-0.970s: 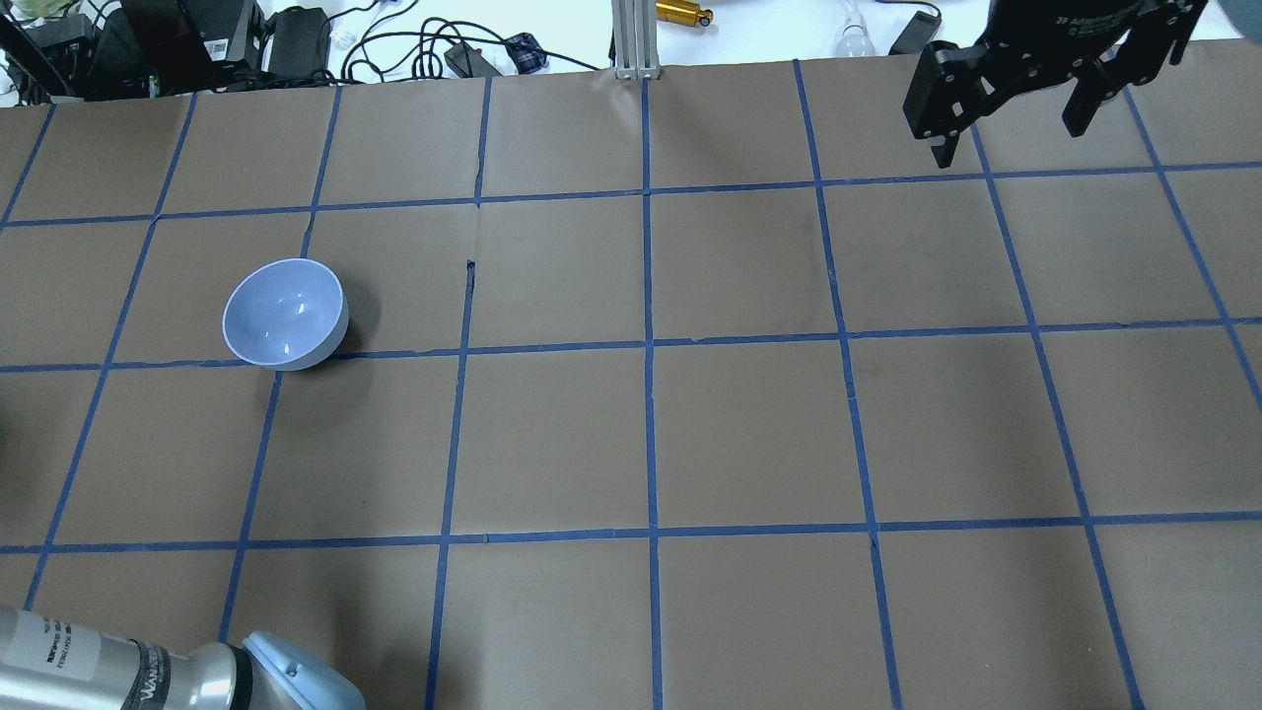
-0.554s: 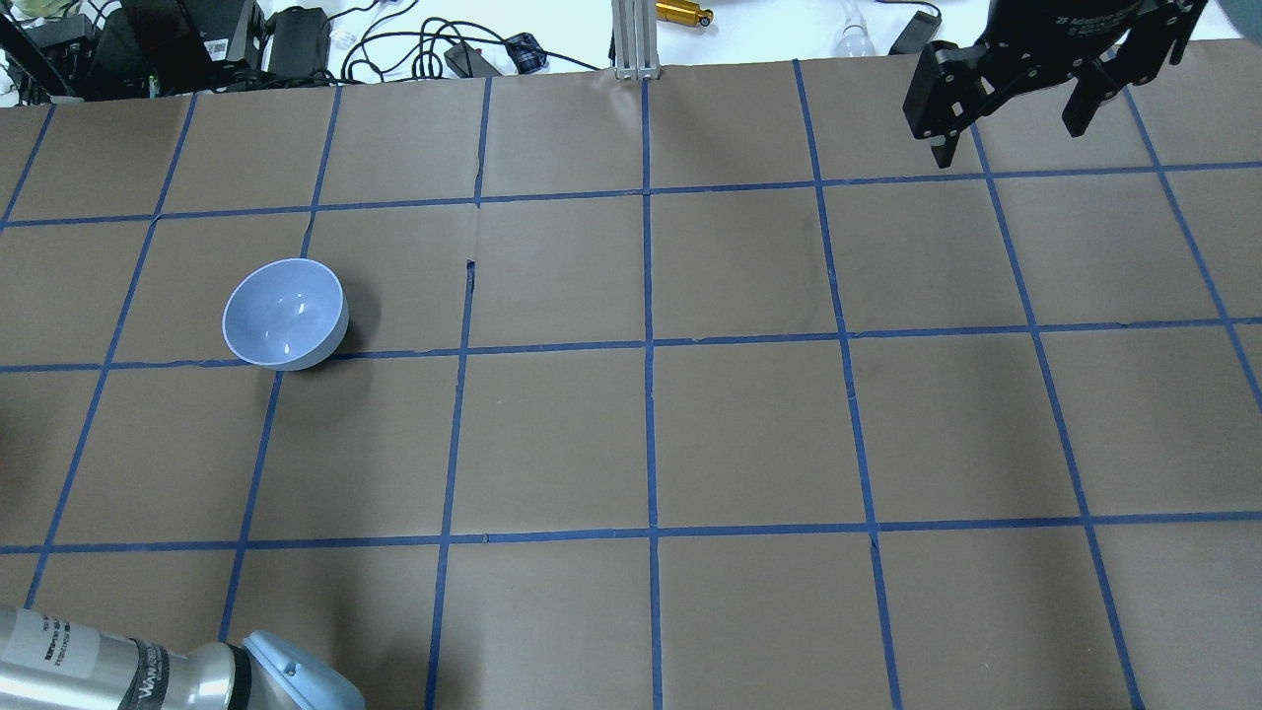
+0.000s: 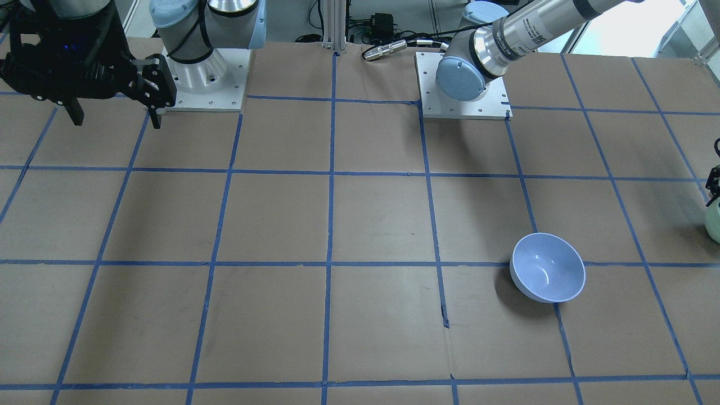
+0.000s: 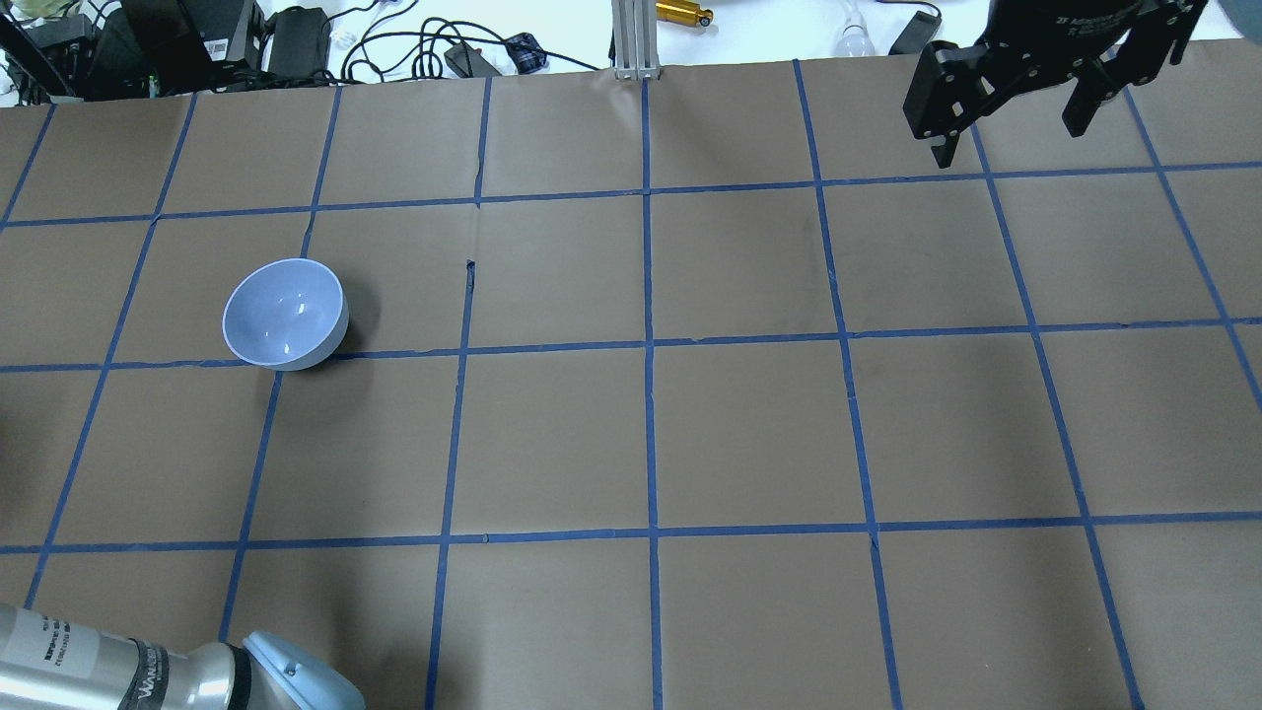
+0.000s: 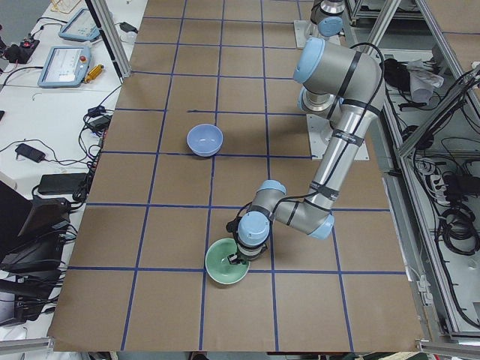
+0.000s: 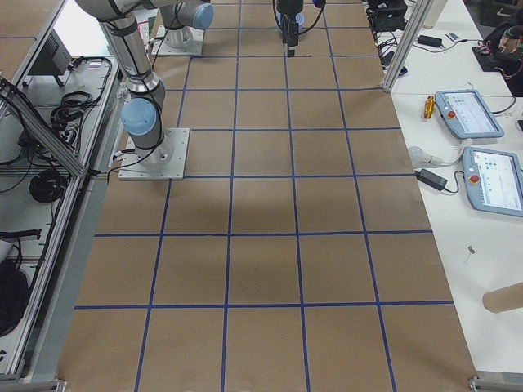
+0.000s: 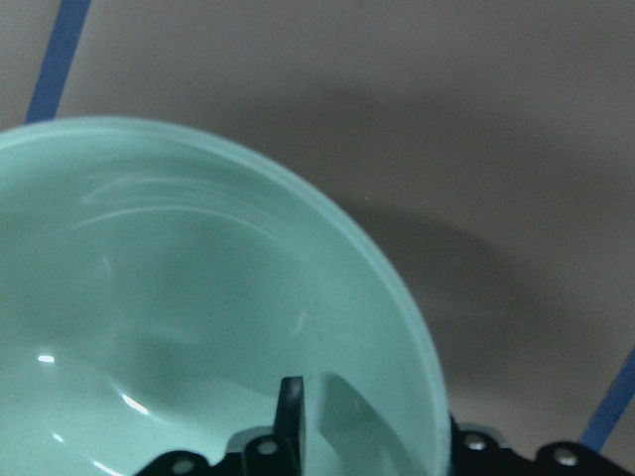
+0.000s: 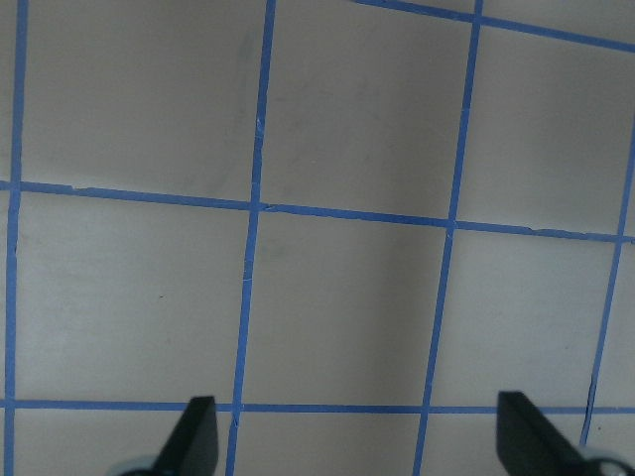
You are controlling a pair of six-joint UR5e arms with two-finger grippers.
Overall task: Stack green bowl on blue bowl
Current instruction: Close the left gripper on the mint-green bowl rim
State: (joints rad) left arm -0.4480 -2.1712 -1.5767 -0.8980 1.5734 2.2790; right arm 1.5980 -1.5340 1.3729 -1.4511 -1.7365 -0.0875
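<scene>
The green bowl point(image 5: 223, 268) sits at the table's left end, and only its edge shows in the front view point(image 3: 715, 226). It fills the left wrist view point(image 7: 179, 327). My left gripper point(image 5: 239, 258) is at its rim. One finger point(image 7: 290, 412) is inside the bowl a little off the wall; the other is hidden behind the rim. The gripper is still closing on the rim. The blue bowl point(image 4: 284, 314) stands upright and empty, some way from the green bowl point(image 5: 204, 139). My right gripper point(image 4: 1011, 133) is open and empty, high over the far right corner.
The table point(image 4: 749, 434) is brown paper with a blue tape grid. Cables, boxes and a metal post point(image 4: 631, 39) lie beyond its far edge. The arm bases point(image 3: 205, 84) stand at the robot's side. Tablets point(image 6: 470, 114) lie on a side bench.
Both bowls and the right gripper stay put. The left arm's link at the lower left of the overhead view has shifted very slightly.
</scene>
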